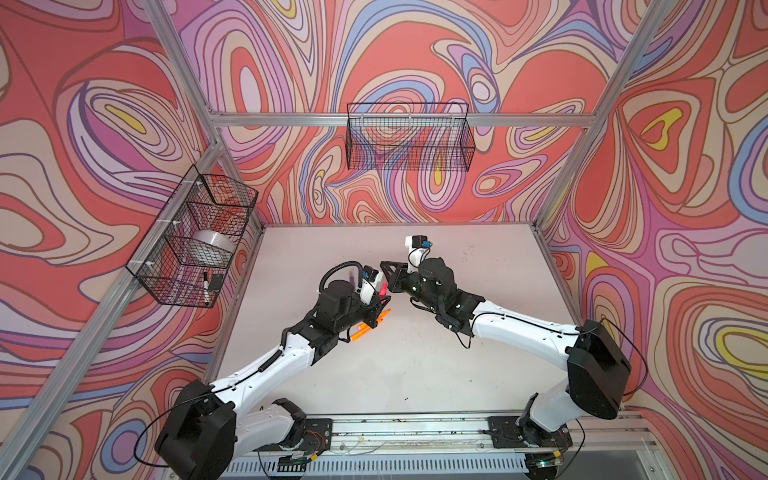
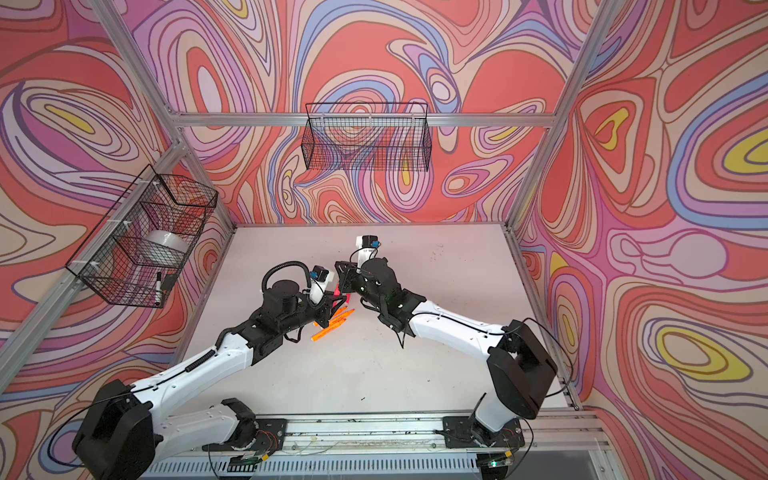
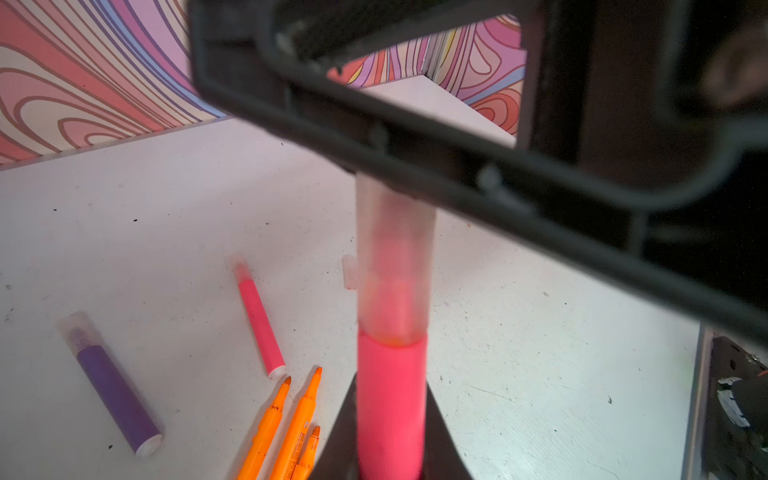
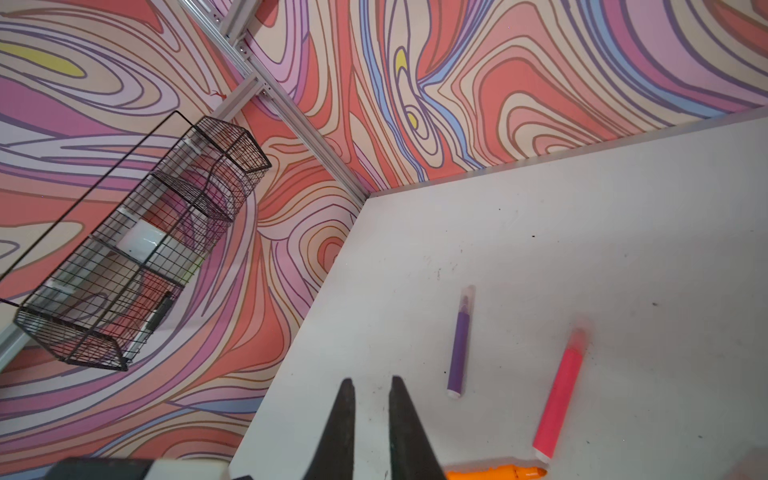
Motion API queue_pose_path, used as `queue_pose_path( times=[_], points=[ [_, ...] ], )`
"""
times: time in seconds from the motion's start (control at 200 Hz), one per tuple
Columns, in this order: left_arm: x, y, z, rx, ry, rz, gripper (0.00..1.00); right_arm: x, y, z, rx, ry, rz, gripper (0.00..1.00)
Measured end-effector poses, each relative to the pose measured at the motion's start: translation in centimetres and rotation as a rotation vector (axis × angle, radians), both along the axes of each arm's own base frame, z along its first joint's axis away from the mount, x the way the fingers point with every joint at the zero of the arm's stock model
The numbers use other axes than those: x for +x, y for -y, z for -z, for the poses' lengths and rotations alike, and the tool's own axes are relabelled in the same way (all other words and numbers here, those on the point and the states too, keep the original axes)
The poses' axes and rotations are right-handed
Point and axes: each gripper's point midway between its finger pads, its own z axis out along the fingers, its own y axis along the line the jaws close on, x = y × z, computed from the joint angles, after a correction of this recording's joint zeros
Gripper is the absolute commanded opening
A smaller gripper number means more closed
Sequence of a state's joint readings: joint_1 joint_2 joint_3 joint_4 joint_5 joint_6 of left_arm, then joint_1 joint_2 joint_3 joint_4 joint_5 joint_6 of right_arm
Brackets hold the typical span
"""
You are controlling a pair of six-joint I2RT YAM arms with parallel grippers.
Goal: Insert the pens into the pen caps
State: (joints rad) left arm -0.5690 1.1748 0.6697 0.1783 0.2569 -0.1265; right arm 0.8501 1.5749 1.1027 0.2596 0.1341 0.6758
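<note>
Half done, we judged: the left end effector clamped a capped pink pen; the right end effector sat closed on the end of its cap. A purple pen and second pink pen lay capped; three orange pens, at the left's six o'clock, lay uncapped.

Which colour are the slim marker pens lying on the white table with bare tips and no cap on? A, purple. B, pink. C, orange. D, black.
C: the three orange marker pens show bare pointed tips, while the purple marker pen and the loose pink marker pen lying near them each wear a translucent plastic cap.
</note>
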Motion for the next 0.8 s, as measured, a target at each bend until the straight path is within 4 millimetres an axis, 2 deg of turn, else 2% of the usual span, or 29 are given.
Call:
queue_pose_path(
  times=[0.446,0.611,0.801],
  points=[
    [1.1,-0.4,0.8,0.137,0.013,-0.045,0.0,0.5,0.6,1.0,0.075,-0.052,0.13,0.0],
    [0.6,-0.3,0.6,-0.001,-0.091,0.071,0.0,0.2,0.1,0.7,0.122,-0.011,0.09,0.0],
    [-0.9,-0.2,-0.8,-0.143,-0.174,0.204,0.0,-0.7,-0.6,-0.7,0.167,0.065,0.013,0.0]
  ],
)
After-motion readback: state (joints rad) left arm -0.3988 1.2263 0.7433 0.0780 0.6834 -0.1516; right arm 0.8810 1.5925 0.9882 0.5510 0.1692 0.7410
